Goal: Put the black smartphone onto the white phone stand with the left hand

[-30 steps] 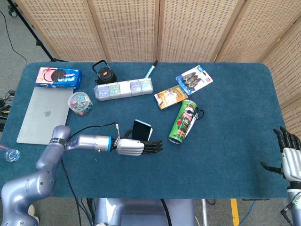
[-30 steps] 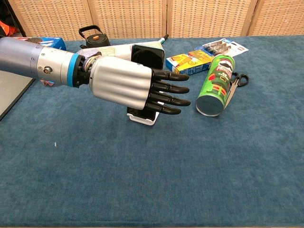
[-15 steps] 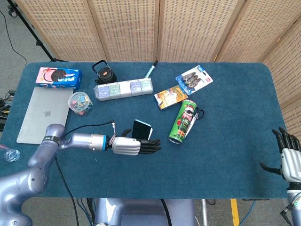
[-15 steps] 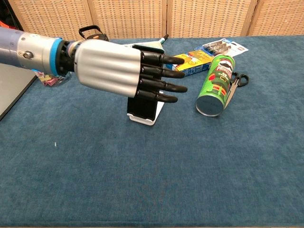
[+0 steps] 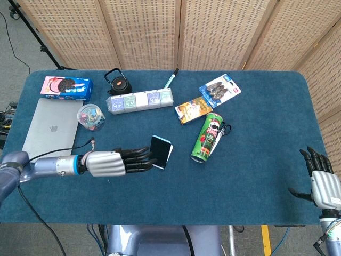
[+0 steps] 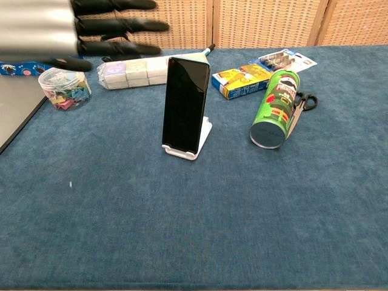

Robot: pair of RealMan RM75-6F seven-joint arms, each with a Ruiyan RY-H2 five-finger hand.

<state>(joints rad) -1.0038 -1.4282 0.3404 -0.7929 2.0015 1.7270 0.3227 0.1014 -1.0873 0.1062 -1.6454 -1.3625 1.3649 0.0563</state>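
Observation:
The black smartphone [image 6: 185,103] leans upright on the white phone stand [image 6: 196,145] near the middle of the blue table; in the head view the phone [image 5: 160,152] shows mostly its black face. My left hand [image 5: 114,161] hovers just left of the phone with its fingers stretched out and apart, holding nothing. In the chest view that left hand [image 6: 73,27] fills the top left corner, well above and left of the phone. My right hand [image 5: 322,184] hangs off the table's right front corner, fingers spread and empty.
A green Pringles can [image 6: 274,108] lies right of the stand with scissors [image 6: 302,103] beside it. A jar of clips [image 6: 63,88], a laptop [image 5: 50,128], a cookie box [image 5: 66,88], a row of small boxes [image 5: 138,100] and a black kettle [image 5: 118,82] stand at the back left.
My left hand has drawn back to the left and upward, away from the phone, which stays standing on the stand. The right hand has sunk slightly lower.

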